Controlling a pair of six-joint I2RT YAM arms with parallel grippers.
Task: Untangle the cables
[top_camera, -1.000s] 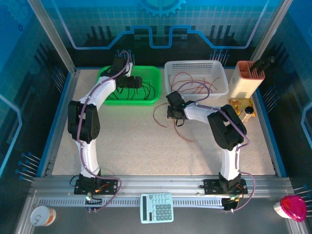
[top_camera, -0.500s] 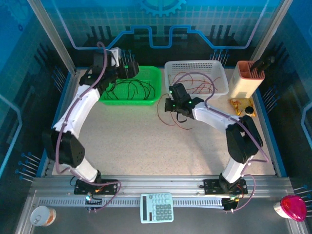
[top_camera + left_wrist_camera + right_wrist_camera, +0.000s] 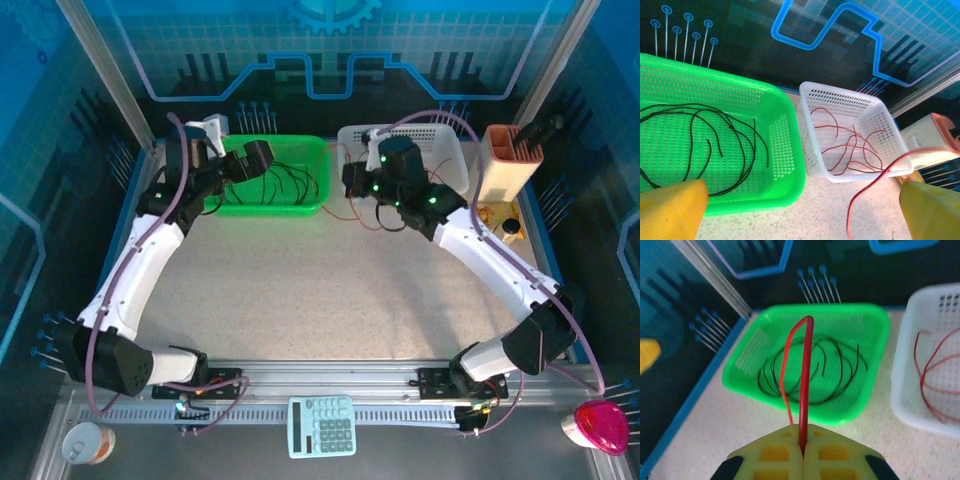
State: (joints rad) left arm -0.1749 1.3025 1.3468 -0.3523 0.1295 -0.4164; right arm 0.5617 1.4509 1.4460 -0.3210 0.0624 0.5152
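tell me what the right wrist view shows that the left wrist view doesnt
Right wrist: the right gripper shut on a red cable that loops up in front of it. Left wrist: the left gripper open, its yellow fingers far apart, and a tan holder beside the white basket. Both: the green basket holding black cables, and the white basket holding red cables.

Black cables (image 3: 692,130) in green basket (image 3: 783,146)
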